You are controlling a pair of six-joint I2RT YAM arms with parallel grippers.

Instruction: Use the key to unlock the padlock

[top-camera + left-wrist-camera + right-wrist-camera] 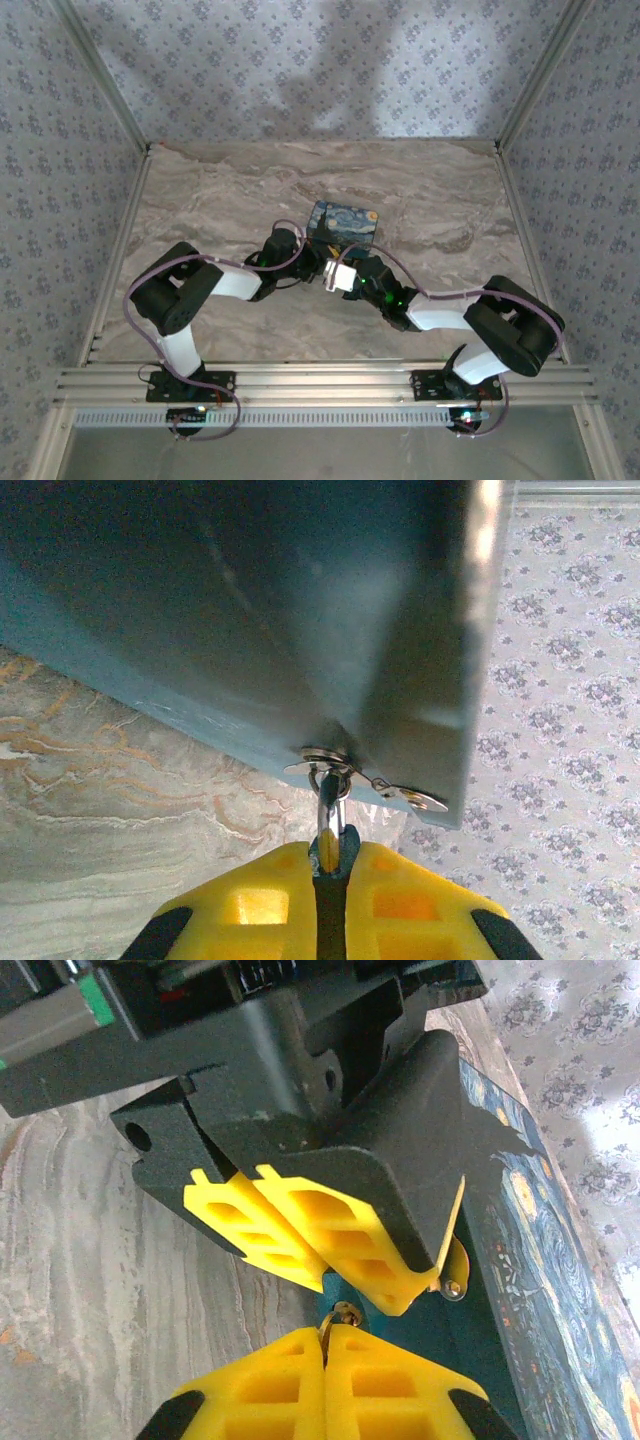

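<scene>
The padlock [332, 820], a tiny metal lock with a shiny loop, hangs from a hasp on the lower edge of the blue starry-print box [250, 610]. My left gripper [332, 856] is shut on it, the dark body pinched between the yellow fingertips. In the right wrist view my right gripper [325, 1338] is shut on a thin brass piece with a small ring, the key [345, 1313]. It sits just under the left gripper's yellow fingers [330, 1240], against the box [540, 1260]. From above, both grippers meet at the box's [345, 224] near side.
A loose metal hasp plate [415, 798] sticks out at the box's corner. The marble-pattern table [220, 190] stretches left of and behind the box. Patterned walls [320, 60] close in the back and both sides. The two arms angle inward from the near rail [320, 385].
</scene>
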